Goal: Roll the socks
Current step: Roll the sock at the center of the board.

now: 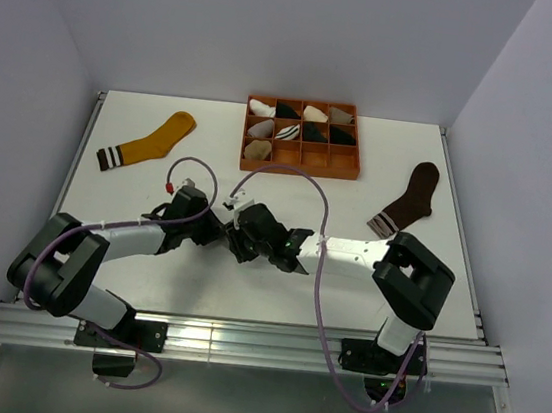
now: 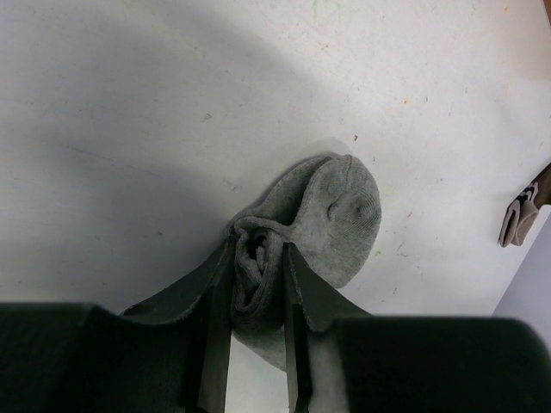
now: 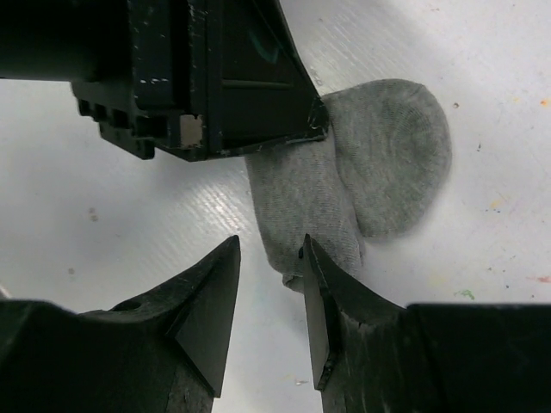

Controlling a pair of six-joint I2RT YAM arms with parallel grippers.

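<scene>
The grey sock (image 2: pixel 344 206) lies partly rolled on the white table, its rounded toe flat. My left gripper (image 2: pixel 258 262) is shut on the bunched rolled end, fabric squeezed between both fingers. In the right wrist view the same grey sock (image 3: pixel 379 163) runs under the left gripper's black body (image 3: pixel 198 77). My right gripper (image 3: pixel 269 254) stands open at the sock's near end, its right finger (image 3: pixel 314 275) touching the fabric edge. From above, both grippers meet mid-table (image 1: pixel 233 231) and hide the grey sock. The mustard sock (image 1: pixel 148 142) lies flat far left, the dark brown sock (image 1: pixel 408 198) at the right.
An orange compartment tray (image 1: pixel 298 169) with small white, black and beige sock bundles stands at the back centre. Purple cables loop over both arms. White walls close the table on the left, back and right.
</scene>
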